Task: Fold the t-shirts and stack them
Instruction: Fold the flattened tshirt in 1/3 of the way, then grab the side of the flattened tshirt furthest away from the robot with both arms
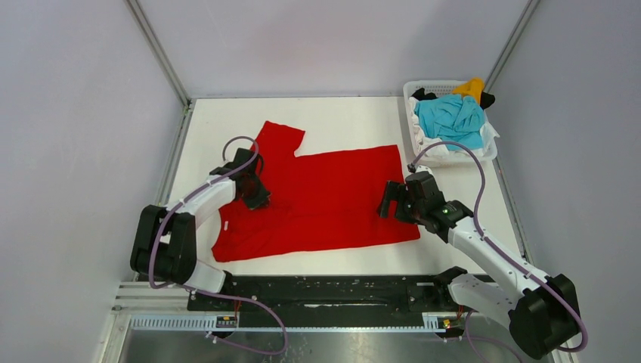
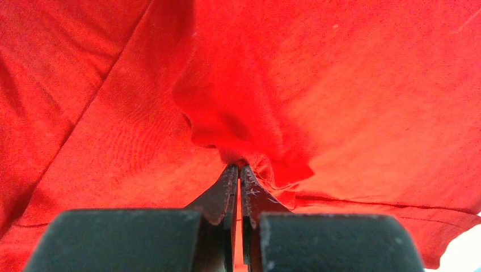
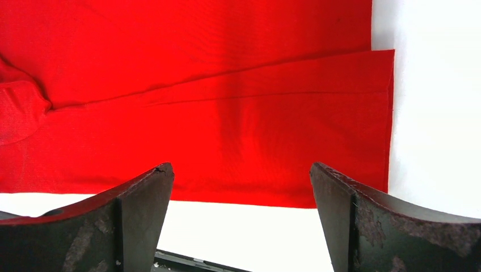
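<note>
On the table (image 1: 340, 113), the left gripper (image 2: 239, 171) pinches a bunched fold of the red shirt (image 1: 332, 198); the right gripper (image 3: 241, 173) hangs wide open over its opposite edge.

Bright, even light; wrist views softer.
Overhead, only faint shadows fall on the white table (image 1: 340, 113). The left wrist view looks soft, perhaps too close to focus, its red shirt (image 2: 340, 113) saturated; the white at the right of both wrist views is blown out.
</note>
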